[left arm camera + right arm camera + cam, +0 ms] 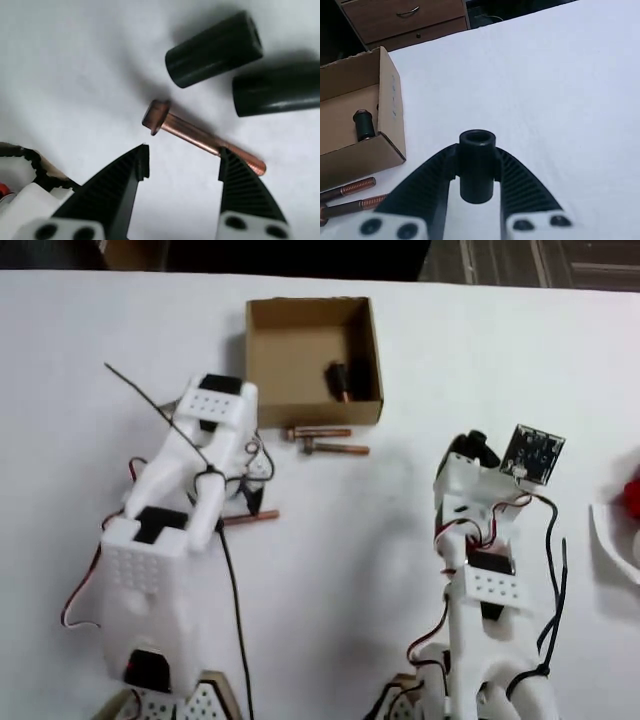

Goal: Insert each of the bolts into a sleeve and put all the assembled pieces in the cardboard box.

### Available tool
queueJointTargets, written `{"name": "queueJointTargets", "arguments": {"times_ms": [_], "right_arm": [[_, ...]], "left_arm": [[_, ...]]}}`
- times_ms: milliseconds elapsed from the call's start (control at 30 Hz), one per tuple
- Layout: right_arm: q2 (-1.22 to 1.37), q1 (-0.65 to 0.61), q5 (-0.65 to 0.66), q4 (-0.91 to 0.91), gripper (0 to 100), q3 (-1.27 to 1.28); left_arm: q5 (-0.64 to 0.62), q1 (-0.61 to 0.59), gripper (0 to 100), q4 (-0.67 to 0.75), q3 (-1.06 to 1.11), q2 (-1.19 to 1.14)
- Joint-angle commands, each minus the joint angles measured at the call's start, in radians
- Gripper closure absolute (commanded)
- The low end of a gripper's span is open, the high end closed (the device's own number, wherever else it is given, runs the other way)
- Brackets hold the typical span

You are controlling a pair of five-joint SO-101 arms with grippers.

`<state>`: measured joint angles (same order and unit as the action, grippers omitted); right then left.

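Note:
My left gripper [183, 152] is open just above the table, its jaws close to a copper bolt [200, 137] without touching it. Two black sleeves [215, 48] [277, 90] lie just beyond that bolt. In the high view this bolt [250, 519] lies by the left arm's tip. My right gripper [477, 172] is shut on a black sleeve [477, 165], held upright with its bore facing up, right of the cardboard box [262, 360]. One assembled piece [338, 380] lies inside the box. Two more bolts [320, 433] [338, 449] lie in front of it.
A white dish [608, 540] with something red sits at the table's right edge. Cables trail from both arms. A wooden drawer unit [405, 20] stands beyond the table's far edge. White tabletop lies open between the two arms.

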<state>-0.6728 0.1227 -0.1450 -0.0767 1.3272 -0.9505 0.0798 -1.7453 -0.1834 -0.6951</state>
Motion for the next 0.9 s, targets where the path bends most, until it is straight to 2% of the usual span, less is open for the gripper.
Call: {"name": "queueJointTargets", "arguments": {"times_ms": [0,200,433,500,567,667,867], "right_arm": [[-0.041,-0.010,-0.006,-0.022,97.8,-0.006],[-0.041,-0.010,-0.006,-0.019,97.8,-0.006],[-0.041,-0.010,-0.006,-0.019,97.8,-0.006],[-0.041,-0.010,-0.006,-0.021,97.8,-0.006],[-0.041,-0.010,-0.006,-0.021,97.8,-0.006],[-0.041,-0.010,-0.006,-0.021,97.8,-0.006],[-0.036,-0.013,-0.006,-0.019,97.8,-0.006]], "left_arm": [[0.014,0.005,76,-0.020,0.016,-0.120],[0.172,0.000,76,-0.028,-0.101,-0.055],[0.186,0.006,76,-0.035,-0.140,0.112],[0.117,-0.002,76,-0.035,-0.087,0.140],[-0.017,-0.005,76,-0.037,-0.036,0.161],[-0.118,0.005,76,-0.038,-0.018,0.195],[-0.146,0.031,76,-0.040,-0.027,0.315]]}}
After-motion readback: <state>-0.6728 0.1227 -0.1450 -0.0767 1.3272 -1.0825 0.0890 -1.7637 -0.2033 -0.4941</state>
